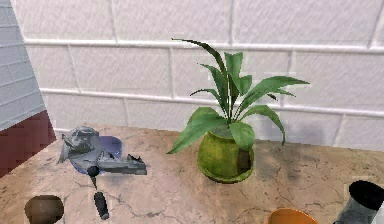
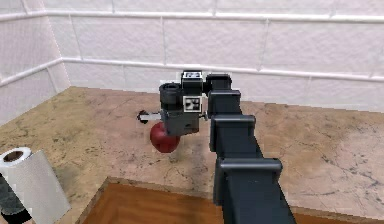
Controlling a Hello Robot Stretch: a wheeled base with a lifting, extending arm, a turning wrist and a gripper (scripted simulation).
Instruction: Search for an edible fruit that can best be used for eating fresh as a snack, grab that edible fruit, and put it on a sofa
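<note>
Marble counter (image 2: pixel 320 150): red round fruit (image 2: pixel 164 141) at gripper (image 2: pixel 150 114), partly hidden; contact unclear.

Our arm (image 2: pixel 240 150) stretches out as a dark bar; right of our gripper (image 2: pixel 150 116) sit its two white marker squares (image 2: pixel 192 78). Whether the gripper holds anything, we cannot tell.

You see the red round thing (image 2: pixel 164 142) partly hidden behind the gripper (image 2: pixel 150 117), so whether it is held can't be told. At the forward view's bottom edge, a brown round thing (image 1: pixel 44 208), an orange rim (image 1: pixel 292 216) and a dark cylinder (image 1: pixel 365 200) are cut off.
</note>
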